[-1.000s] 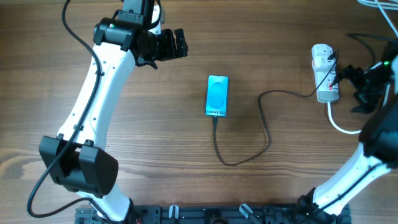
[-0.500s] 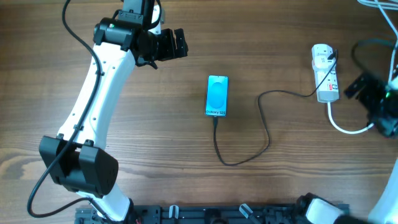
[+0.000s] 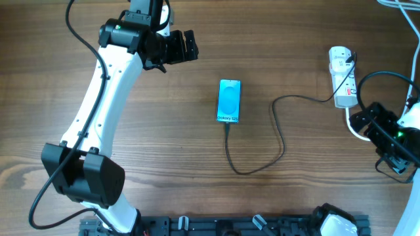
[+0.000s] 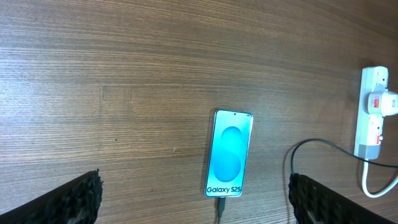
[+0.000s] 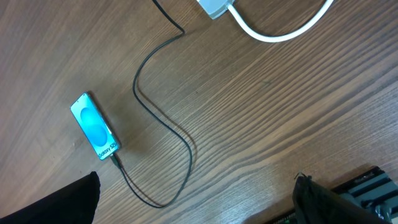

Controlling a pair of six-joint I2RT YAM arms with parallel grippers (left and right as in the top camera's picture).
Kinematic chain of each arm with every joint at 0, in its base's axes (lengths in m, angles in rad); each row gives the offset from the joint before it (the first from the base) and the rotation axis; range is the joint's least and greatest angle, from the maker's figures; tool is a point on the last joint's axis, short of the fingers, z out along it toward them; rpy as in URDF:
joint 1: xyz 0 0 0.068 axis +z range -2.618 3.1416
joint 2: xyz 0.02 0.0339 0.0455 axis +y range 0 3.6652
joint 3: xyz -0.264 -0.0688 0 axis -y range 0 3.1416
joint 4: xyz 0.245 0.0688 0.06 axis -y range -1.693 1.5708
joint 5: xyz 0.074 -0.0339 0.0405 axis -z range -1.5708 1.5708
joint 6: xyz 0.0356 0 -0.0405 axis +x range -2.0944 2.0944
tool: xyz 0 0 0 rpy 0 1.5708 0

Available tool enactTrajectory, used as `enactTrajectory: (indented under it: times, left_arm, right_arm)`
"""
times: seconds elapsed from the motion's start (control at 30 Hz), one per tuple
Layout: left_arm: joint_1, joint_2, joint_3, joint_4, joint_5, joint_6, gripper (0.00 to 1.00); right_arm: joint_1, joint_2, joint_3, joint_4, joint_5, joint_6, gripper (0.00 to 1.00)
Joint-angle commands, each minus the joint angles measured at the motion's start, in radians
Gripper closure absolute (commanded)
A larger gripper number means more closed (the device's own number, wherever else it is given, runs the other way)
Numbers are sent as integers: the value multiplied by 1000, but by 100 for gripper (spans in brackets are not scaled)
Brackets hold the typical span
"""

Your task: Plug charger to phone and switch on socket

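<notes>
Thin black charger cable (image 3: 281, 131) plugged into slim turquoise-screened phone (image 3: 229, 100).
Empty, left gripper (image 4: 186, 199) and right gripper (image 5: 196, 205) gape; the right hangs well above the white power-strip socket (image 3: 343, 77)'s lead (image 5: 273, 36).

Brown wooden table (image 3: 177, 151) fills every view. Grain runs left to right overhead. Light even, shadows soft.

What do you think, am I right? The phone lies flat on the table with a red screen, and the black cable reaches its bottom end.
Not quite. The screen of the phone is turquoise-blue, not red, as the left wrist view shows clearly. The rest is right: it lies flat on the table, and the black cable reaches its bottom end.
</notes>
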Motion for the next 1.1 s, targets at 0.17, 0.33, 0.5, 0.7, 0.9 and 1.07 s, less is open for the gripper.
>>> enactTrajectory:
  times: [0.17, 0.33, 0.5, 0.7, 0.9, 1.07]
  left_arm:
    - [3, 7, -6, 0, -5, -9, 0]
    - [3, 7, -6, 0, -5, -9, 0]
    - [3, 7, -6, 0, -5, -9, 0]
    - [3, 7, -6, 0, -5, -9, 0]
    - [3, 7, -6, 0, -5, -9, 0]
    - [3, 7, -6, 0, -5, -9, 0]
  right_arm:
    - [6, 62, -9, 22, 4, 4, 0]
    - [6, 97, -9, 12, -1, 6, 0]
    - [6, 109, -9, 17, 3, -15, 0]
    - [6, 109, -9, 20, -27, -28, 0]
    - [32, 92, -42, 105, -27, -29, 0]
    - [146, 17, -95, 243, -26, -55, 0]
